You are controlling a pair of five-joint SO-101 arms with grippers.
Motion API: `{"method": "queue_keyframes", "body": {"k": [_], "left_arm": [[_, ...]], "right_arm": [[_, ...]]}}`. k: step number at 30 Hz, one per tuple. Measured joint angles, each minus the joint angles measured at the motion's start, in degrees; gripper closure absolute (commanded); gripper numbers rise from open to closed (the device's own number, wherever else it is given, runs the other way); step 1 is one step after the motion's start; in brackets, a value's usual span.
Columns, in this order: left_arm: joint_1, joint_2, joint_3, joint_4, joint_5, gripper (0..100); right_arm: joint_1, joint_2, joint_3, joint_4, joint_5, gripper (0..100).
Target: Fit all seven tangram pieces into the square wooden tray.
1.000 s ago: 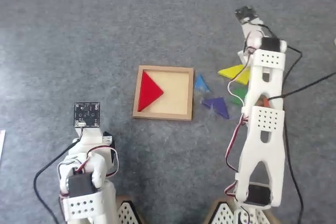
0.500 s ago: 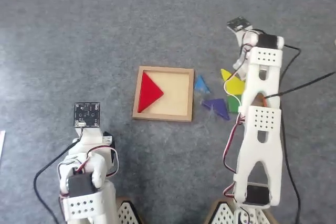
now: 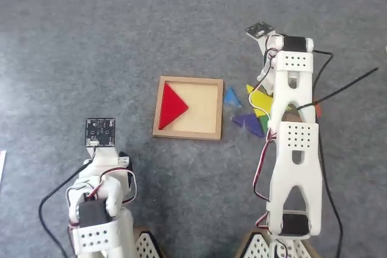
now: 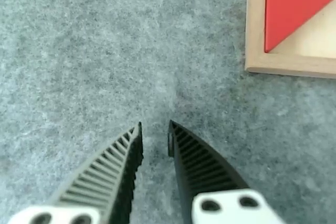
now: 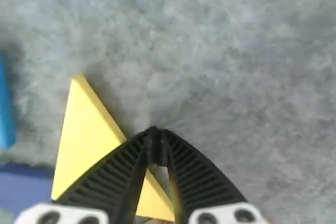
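Your right end effector (image 5: pixel 157 136), closed on nothing, has pushed the yellow triangle (image 5: pixel 86 140) nearer the tray (image 3: pixel 190 79), which holds only the red triangle (image 3: pixel 172 104), so a second placement is still to come.

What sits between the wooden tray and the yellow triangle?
In the high view, a small blue triangle lies on the grey mat between the tray and the yellow triangle, close to the tray's rim.

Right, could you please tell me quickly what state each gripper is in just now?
Left gripper: jaws slightly open, holding nothing.
Right gripper: jaws closed, holding nothing.
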Motion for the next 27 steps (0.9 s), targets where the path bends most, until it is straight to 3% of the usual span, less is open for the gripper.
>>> {"method": "queue_keyframes", "body": {"k": [12, 20, 27], "left_arm": [[0.0, 0.0, 0.0, 0.0, 0.0, 92], [0.0, 0.0, 0.0, 0.0, 0.0, 92], [0.0, 0.0, 0.0, 0.0, 0.0, 92]], "right_arm": [[-7.21, -20.92, 36.92, 0.0, 8.53, 98.7], [-7.12, -32.18, 50.46, 0.0, 12.84, 98.8], [-3.25, -45.01, 62.24, 0.0, 21.71, 98.4]]}}
